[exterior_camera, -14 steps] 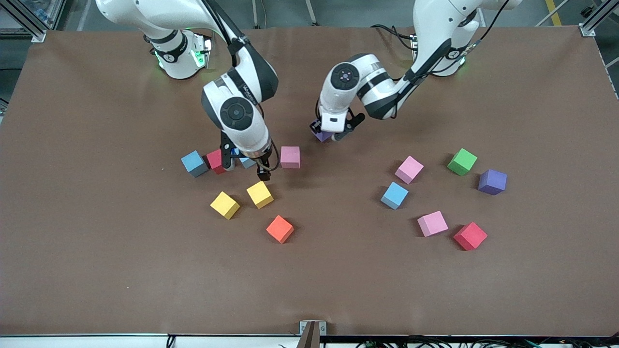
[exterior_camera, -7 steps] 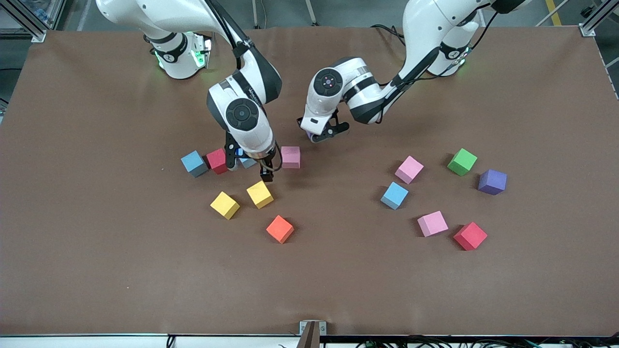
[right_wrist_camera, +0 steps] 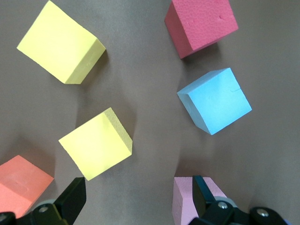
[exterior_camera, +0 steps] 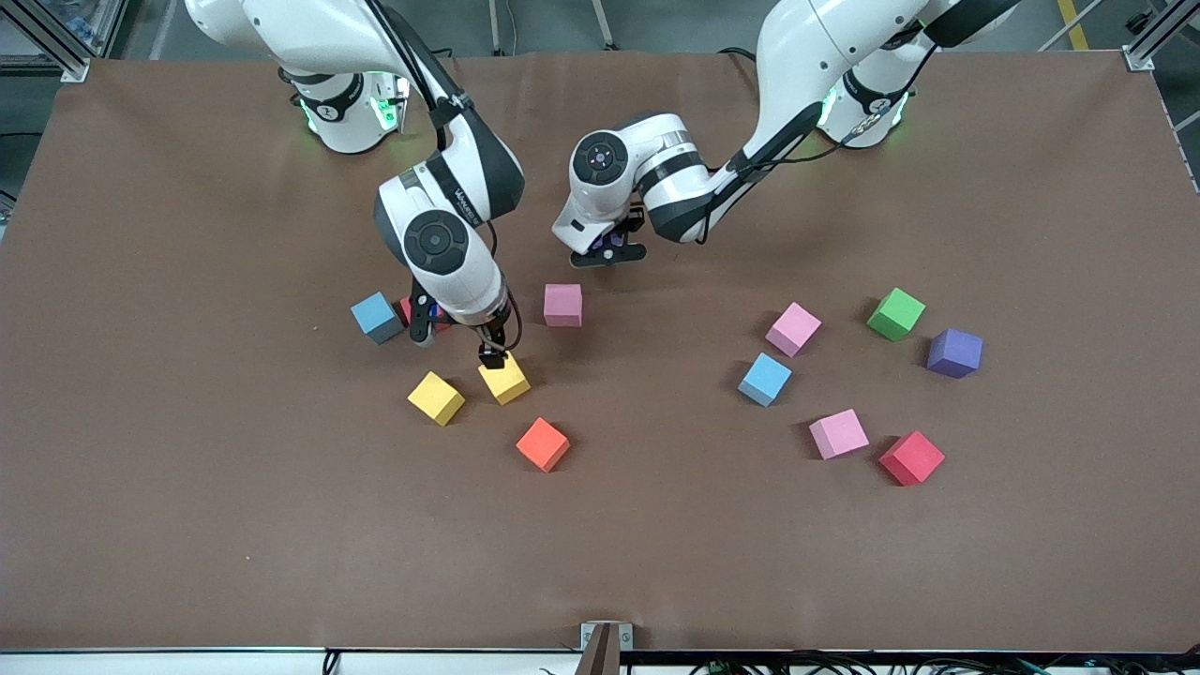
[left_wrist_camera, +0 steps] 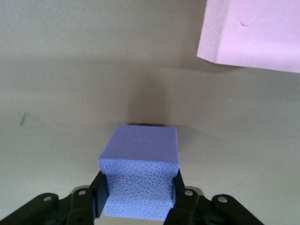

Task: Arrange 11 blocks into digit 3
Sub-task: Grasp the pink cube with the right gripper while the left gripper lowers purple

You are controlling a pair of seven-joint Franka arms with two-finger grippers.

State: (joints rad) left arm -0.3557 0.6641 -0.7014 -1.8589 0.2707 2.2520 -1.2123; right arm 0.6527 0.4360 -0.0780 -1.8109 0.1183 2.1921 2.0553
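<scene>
My left gripper (exterior_camera: 605, 247) is shut on a purple block (left_wrist_camera: 139, 171), held above the table near a pink block (exterior_camera: 562, 305). My right gripper (exterior_camera: 457, 344) hangs open and empty, low over a cluster of blocks: yellow (exterior_camera: 503, 380), yellow (exterior_camera: 436, 397), blue (exterior_camera: 377, 317), and a red one (right_wrist_camera: 201, 26) and a second blue one (right_wrist_camera: 215, 101) that the arm mostly hides in the front view. Toward the left arm's end lie pink (exterior_camera: 793, 328), green (exterior_camera: 895, 313), purple (exterior_camera: 954, 352), blue (exterior_camera: 764, 379), pink (exterior_camera: 838, 433) and red (exterior_camera: 911, 457) blocks. All lie scattered; no digit 3 is in view.
An orange cube (exterior_camera: 542, 443) lies nearer the front camera than the yellow blocks. Brown table (exterior_camera: 656, 525) stretches bare along its front strip and between the two clusters.
The left gripper has carried the purple block toward the right arm's end and the robots' bases. The right gripper has shifted a little toward its own end, one finger now over a yellow block.
</scene>
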